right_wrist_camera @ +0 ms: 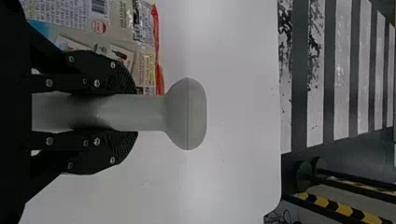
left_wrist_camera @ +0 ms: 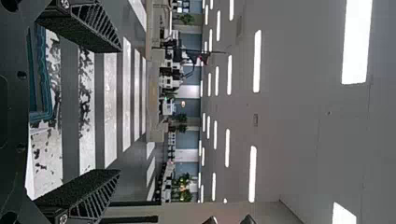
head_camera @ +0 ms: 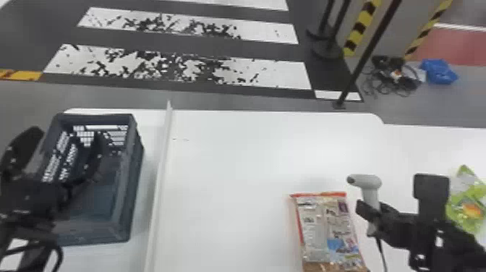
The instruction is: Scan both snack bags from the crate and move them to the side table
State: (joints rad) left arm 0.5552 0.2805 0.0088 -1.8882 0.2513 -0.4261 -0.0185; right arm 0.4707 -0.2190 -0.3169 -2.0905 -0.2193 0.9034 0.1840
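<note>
Progress: both snack bags out of the crate (head_camera: 136, 188). Red bag (head_camera: 325, 231), lower right of the head view: flat on the table (head_camera: 235, 162), printed panel up, its bottom end cut by the frame. Green bag (head_camera: 466, 202), far right edge: partly behind the right arm, lying on the white surface that runs on at that side, probably the side table; its scan and transfer are judged complete. Outstanding, by the same judgement: the red bag's scan, then its carriage to the right. No sign shows whether its code has been read.

Right gripper (right_wrist_camera: 136, 113): clamped on the grey handle of the scanner (head_camera: 370, 186), held upright just beside the red bag, black cord (head_camera: 380, 253) trailing below. Left gripper (left_wrist_camera: 119, 112): fingers spread, nothing between them; in the head view, at the left, in front of the crate.

Surface: white, with a raised white strip (head_camera: 162, 162) running from upper left to lower left, between crate and red bag. Room: grey floor with worn white stripes (head_camera: 180, 68), top; dark pole (head_camera: 369, 54), upper right; yellow-and-black tape (head_camera: 361, 25); heaped cables (head_camera: 394, 77) beside a blue item (head_camera: 439, 71). Overhead: rows of ceiling lights (left_wrist_camera: 357, 42).
</note>
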